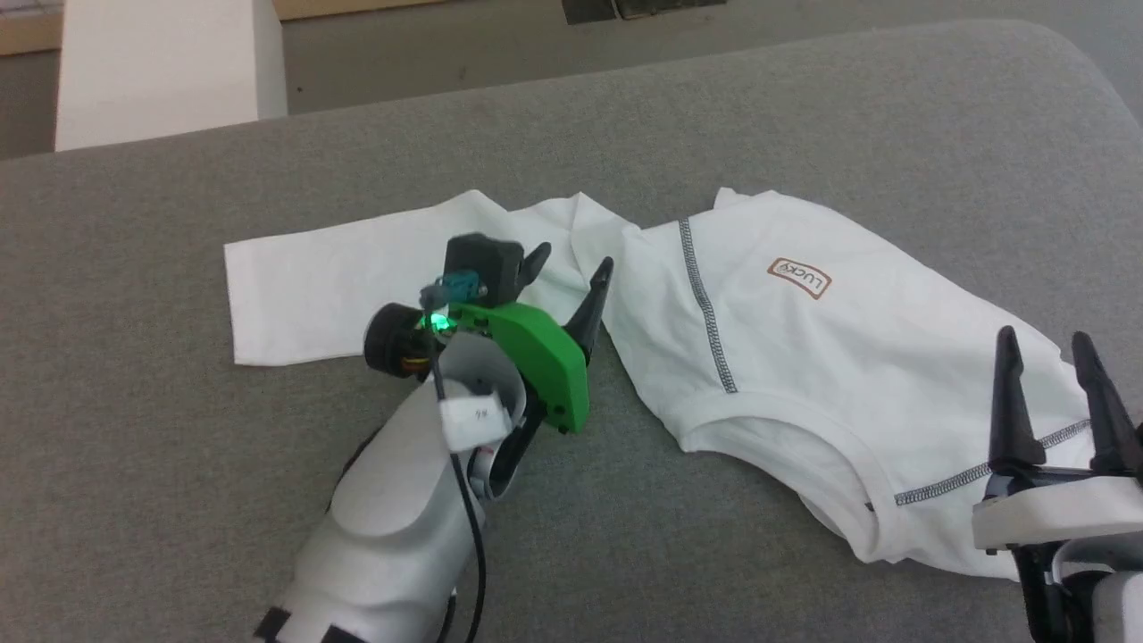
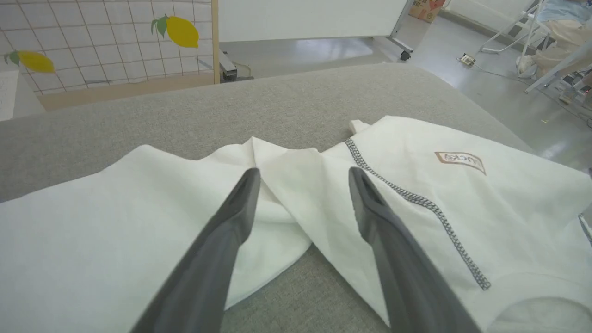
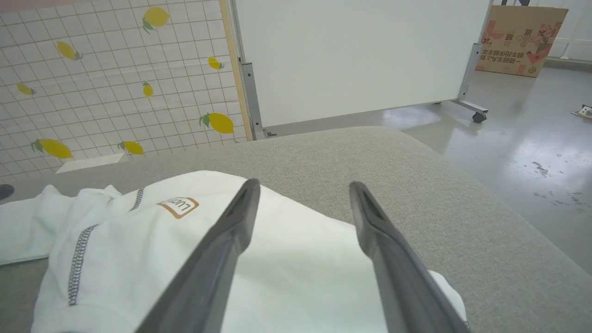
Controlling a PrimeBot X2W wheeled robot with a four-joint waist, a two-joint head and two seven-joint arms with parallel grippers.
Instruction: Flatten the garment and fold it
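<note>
Lying on a grey cushion: one white shirt, partly flattened. Its body is at the right, its neckline toward the near edge, and one sleeve is stretched out to the left. A brown label sits face up on the body, with a grey seam running near to far just left of it. The fabric is bunched in a fold where the sleeve meets the body.

Left gripper: the arm reaches in from the near left, with a pale forearm and a green wrist housing. The fingers slant toward the far right. The jaws are spread wide with nothing between them. The tips hang over the bunched fold; they do not touch the cloth.

Right gripper: at the near right, fingers pointing far, above the shirt's near right part. The jaws are spread and empty, with cloth lying beneath them.

White box: far left, beyond the cushion.
</note>
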